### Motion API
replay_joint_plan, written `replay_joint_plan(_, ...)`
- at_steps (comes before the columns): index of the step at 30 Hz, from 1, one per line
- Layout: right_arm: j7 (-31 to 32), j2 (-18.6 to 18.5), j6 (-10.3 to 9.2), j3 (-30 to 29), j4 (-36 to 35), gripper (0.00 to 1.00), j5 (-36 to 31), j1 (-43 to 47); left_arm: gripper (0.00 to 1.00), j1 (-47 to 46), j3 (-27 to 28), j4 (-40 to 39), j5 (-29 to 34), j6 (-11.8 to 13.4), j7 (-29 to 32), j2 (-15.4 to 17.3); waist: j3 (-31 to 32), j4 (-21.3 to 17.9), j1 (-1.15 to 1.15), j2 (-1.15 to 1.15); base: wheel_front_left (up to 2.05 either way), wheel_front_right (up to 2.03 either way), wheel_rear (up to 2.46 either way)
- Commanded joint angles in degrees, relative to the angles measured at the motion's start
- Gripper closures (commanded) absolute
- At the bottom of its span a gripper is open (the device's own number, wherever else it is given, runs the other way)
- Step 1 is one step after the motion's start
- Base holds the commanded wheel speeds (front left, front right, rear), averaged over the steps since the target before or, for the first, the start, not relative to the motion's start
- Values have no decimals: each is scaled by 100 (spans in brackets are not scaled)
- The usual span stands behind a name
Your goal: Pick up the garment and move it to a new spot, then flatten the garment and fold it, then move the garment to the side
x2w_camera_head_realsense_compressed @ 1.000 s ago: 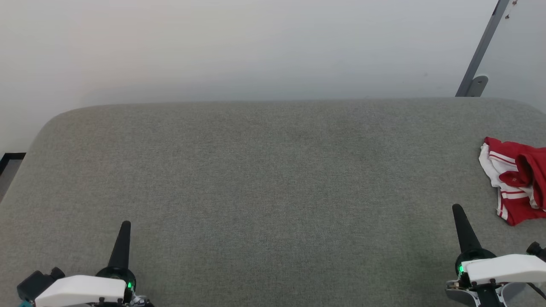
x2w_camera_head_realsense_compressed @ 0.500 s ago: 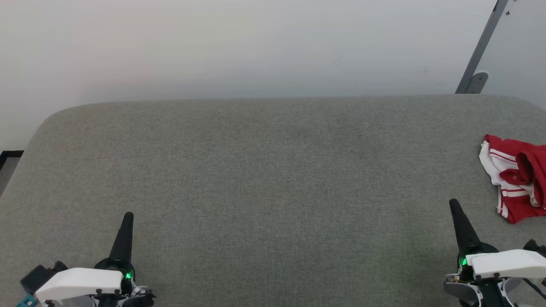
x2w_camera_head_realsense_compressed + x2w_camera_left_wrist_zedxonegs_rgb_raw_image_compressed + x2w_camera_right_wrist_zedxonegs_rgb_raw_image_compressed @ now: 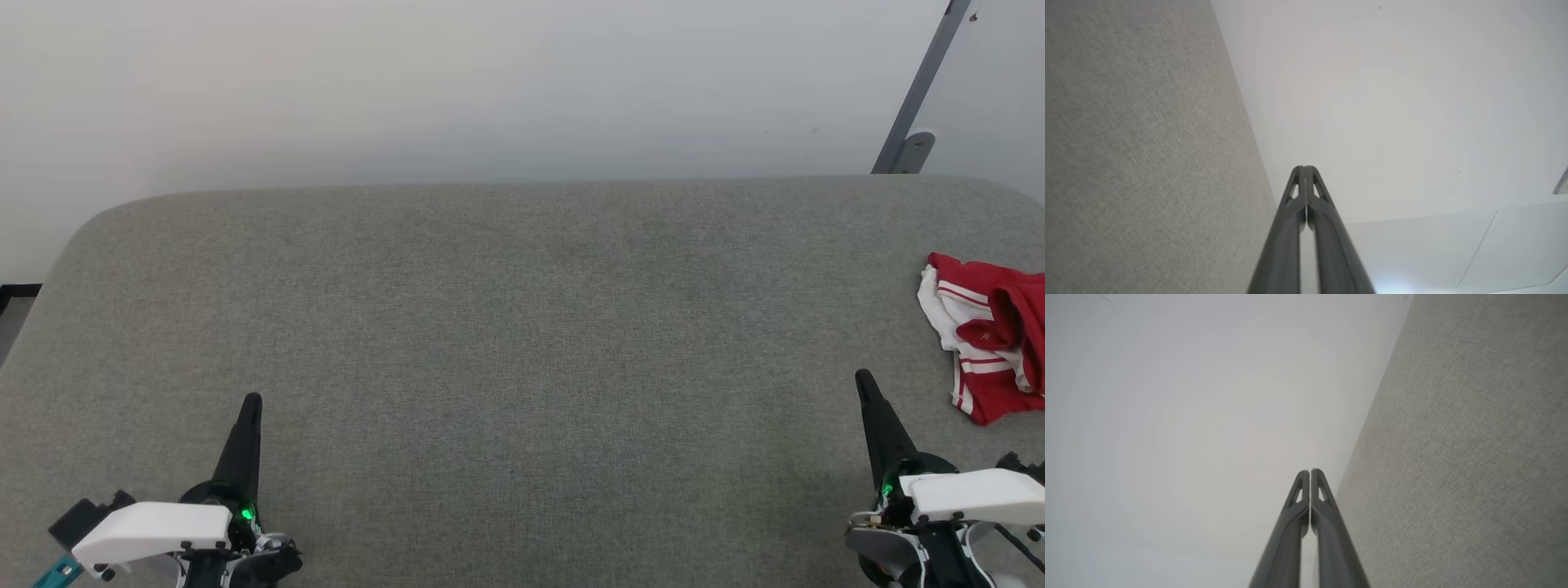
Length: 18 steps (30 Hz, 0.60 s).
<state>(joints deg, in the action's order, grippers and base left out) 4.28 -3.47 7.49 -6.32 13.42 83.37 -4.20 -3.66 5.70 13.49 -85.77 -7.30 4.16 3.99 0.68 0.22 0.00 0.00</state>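
The garment (image 3: 992,339), red with white parts and red-and-white striped trim, lies crumpled at the right edge of the grey table (image 3: 522,327), partly cut off by the head view's border. No lettering shows. My right gripper (image 3: 862,380) is at the lower right, shut and empty, a short way to the left of and nearer than the garment. My left gripper (image 3: 252,402) is at the lower left, shut and empty, far from the garment. Both wrist views show the fingers pressed together: left gripper (image 3: 1304,168), right gripper (image 3: 1309,472).
A pale wall (image 3: 490,82) rises behind the table's rounded far edge. A grey metal post (image 3: 918,90) leans at the far right corner. A dark floor strip (image 3: 16,290) shows past the table's left edge.
The head view has shifted slightly, so the table and garment sit a little higher in it. Both grippers' tips reach a little further up the view. The garment lies as before.
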Motion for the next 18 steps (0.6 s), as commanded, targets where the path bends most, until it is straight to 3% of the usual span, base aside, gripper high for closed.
replay_joint_plan(1, 39, 26, 0, -23, 6, 100, 121, -107, 100, -133, 30, -7, -97, -28, 44, 0, -5, -1, 0, 0, 0, 0, 0)
replay_joint_plan(18, 219, 66, 0, -29, 66, 100, 803, -226, 100, -276, 84, 52, -609, -32, 230, -106, -72, -18, 0, 0, 0, 0, 0)
